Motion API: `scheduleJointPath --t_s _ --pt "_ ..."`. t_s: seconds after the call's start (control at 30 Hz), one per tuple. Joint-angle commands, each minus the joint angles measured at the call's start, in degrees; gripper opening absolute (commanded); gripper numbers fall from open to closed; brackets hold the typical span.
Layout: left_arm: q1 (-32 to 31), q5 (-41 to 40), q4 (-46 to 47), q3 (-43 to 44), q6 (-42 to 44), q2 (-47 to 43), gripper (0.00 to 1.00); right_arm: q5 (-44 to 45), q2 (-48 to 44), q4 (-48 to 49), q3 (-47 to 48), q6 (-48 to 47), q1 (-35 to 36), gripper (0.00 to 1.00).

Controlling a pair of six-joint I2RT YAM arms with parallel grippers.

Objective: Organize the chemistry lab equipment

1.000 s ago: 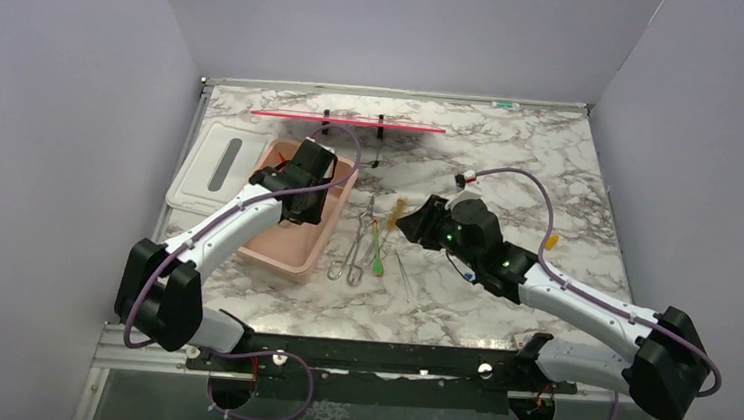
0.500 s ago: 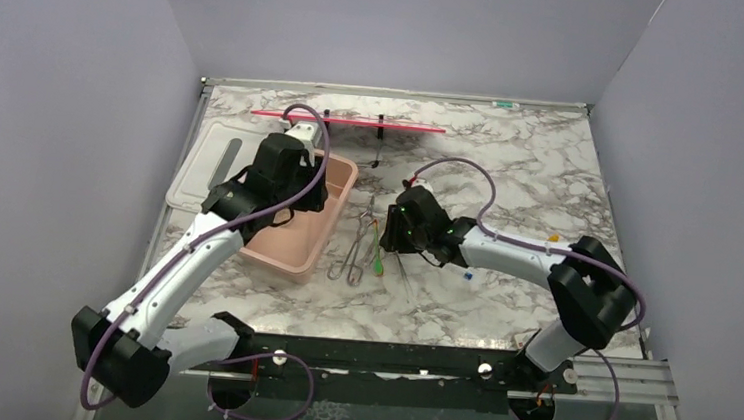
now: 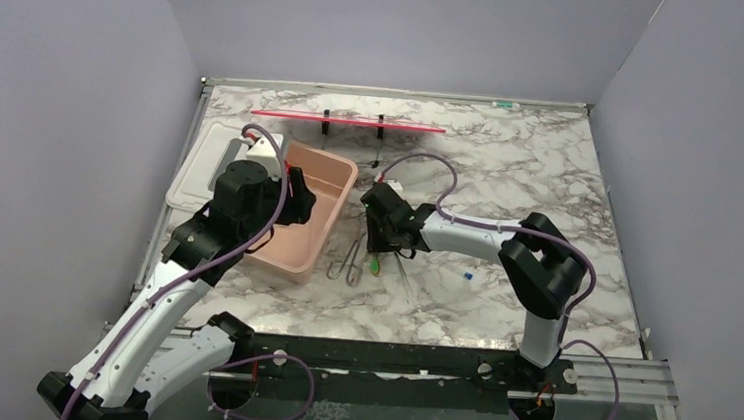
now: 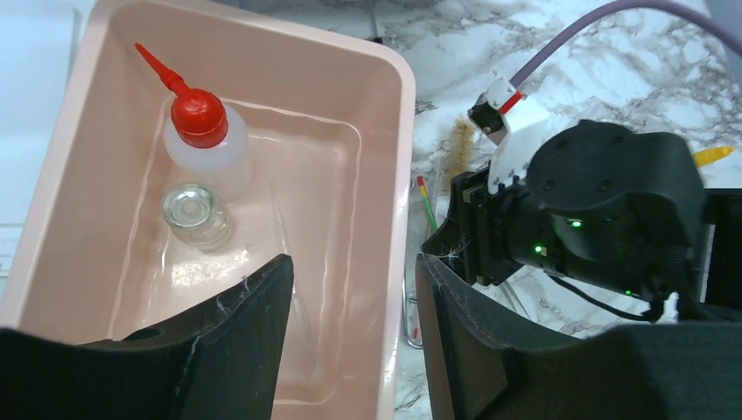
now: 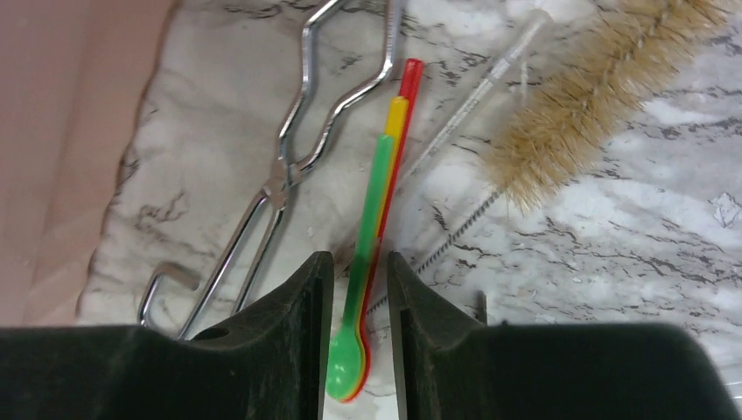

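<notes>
My left gripper (image 4: 350,267) hangs open and empty above the near right part of the pink tub (image 4: 389,175). Standing in the tub are a clear squeeze bottle with a red nozzle (image 4: 206,144) and a glass vial (image 4: 194,214). My right gripper (image 5: 356,271) is down at the table, open, its fingers on either side of the green-handled tool (image 5: 372,219), a stack of green, yellow and red spoons, with narrow gaps showing. To its left lie the metal tongs (image 5: 289,166); to its right are a thin rod (image 5: 472,114) and the brush (image 5: 586,96). A blue-capped tube (image 3: 467,275) lies farther right.
A white lid (image 3: 213,162) lies flat left of the tub (image 3: 326,171). A thin red rack (image 3: 350,120) stands at the back of the marble table. Lavender-grey walls close in the left, right and far sides. The two grippers are close together across the tub's right rim.
My left arm has risen and its jaws have widened. My right gripper has swung left onto the tools and its jaws have narrowed around the green-handled tool.
</notes>
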Motion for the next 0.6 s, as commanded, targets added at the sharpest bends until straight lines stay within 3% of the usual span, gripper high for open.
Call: scheduleJointPath --t_s 0.0,0.3,0.57 --pt "0.0 -2.1 1.3 -1.2 -1.0 -3.8 0.58 6.8 3.1 -7.3 2.8 2.0 0.8 0.31" --pt "0.0 -1.4 0.0 -1.2 -0.4 -6.3 0.59 7.9 1.0 -8.0 2.6 3.2 1.0 0.12" --pt "0.0 -1.4 -1.6 -1.2 -2.3 -9.1 0.59 7.3 -7.9 -7.4 1.2 5.3 1.1 0.10"
